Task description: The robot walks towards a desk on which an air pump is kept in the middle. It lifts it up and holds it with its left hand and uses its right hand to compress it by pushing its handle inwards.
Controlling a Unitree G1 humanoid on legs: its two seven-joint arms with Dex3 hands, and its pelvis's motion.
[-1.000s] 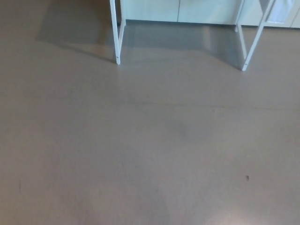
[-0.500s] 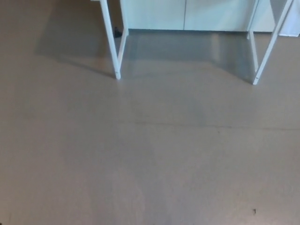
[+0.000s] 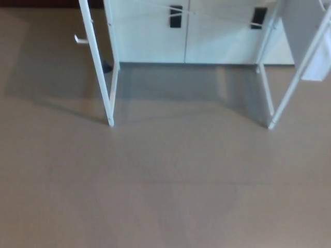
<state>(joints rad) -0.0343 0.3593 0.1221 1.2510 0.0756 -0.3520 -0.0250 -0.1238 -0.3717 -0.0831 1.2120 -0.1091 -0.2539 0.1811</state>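
Desk legs [image 3: 102, 77] stand at eleven and two o'clock, I'm mid-approach; no pump or hands show, but both my hands are open.

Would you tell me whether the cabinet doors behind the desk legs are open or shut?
Shut: both cabinet doors sit flush, one thin seam between them.

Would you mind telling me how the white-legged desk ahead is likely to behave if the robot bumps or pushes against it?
The desk stands on thin white legs, so it probably is light and may slide on the smooth floor. Its legs look upright, with no outward slant to resist tipping. The top is out of view, so I cannot judge its load.
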